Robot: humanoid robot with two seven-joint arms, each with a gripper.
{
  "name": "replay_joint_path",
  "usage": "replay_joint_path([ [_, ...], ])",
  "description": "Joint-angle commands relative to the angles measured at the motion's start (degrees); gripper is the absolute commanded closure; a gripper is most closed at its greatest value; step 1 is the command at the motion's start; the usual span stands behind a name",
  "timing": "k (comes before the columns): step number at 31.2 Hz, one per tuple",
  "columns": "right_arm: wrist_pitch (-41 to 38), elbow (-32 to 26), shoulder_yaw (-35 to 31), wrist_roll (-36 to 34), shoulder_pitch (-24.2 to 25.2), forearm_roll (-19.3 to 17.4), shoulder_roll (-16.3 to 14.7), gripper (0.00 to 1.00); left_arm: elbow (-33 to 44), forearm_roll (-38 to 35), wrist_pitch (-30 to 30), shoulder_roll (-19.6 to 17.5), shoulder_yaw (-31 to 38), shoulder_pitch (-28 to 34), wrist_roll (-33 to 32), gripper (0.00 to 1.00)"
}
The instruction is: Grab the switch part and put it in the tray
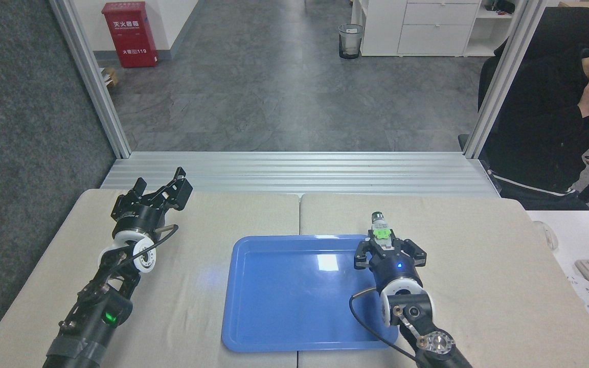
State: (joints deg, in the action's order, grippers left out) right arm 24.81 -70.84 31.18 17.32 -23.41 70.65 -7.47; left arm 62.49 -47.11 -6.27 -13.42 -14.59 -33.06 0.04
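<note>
Your right gripper [389, 249] clenches the switch part [380, 228] above the tray [284, 301], at its far right corner. If you release here, the part may strike the rim and roll out onto the table [478, 240]. How firmly the fingers hold is hidden. The left gripper [164, 190] is released.

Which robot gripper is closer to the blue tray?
The right gripper. It holds the switch part by the tray's far right corner. The left gripper sits open, off past the tray's far left side.
</note>
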Motion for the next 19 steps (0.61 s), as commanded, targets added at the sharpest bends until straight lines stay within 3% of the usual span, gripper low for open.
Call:
replay_joint_path([
  [1, 1.0, -13.5, 12.2, 0.7, 8.7, 3.4, 3.1, 1.0, 0.0, 0.0, 0.0, 0.0, 0.0, 0.0, 0.0, 0.0],
  [5, 0.7, -10.6, 11.9, 0.2, 10.9, 2.9, -2.7, 1.0, 0.0, 0.0, 0.0, 0.0, 0.0, 0.0, 0.0, 0.0],
  [10, 0.7, -9.8, 10.8, 0.2, 11.5, 2.6, -3.4, 0.99, 0.0, 0.0, 0.0, 0.1, 0.0, 0.0, 0.0, 0.0],
  [12, 0.7, -9.8, 10.7, 0.2, 11.5, 2.6, -3.3, 0.79, 0.0, 0.0, 0.0, 0.0, 0.0, 0.0, 0.0, 0.0],
  [13, 0.7, -9.8, 10.7, 0.2, 11.4, 2.5, -3.3, 0.57, 0.0, 0.0, 0.0, 0.0, 0.0, 0.0, 0.0, 0.0],
  [15, 0.8, -9.9, 10.3, 0.0, 11.1, 2.5, -3.1, 0.0, 0.0, 0.0, 0.0, 0.1, 0.0, 0.0, 0.0, 0.0],
  [19, 0.7, -9.9, 6.3, -0.1, 10.3, 2.2, -0.8, 0.0, 0.0, 0.0, 0.0, 0.0, 0.0, 0.0, 0.0, 0.0],
])
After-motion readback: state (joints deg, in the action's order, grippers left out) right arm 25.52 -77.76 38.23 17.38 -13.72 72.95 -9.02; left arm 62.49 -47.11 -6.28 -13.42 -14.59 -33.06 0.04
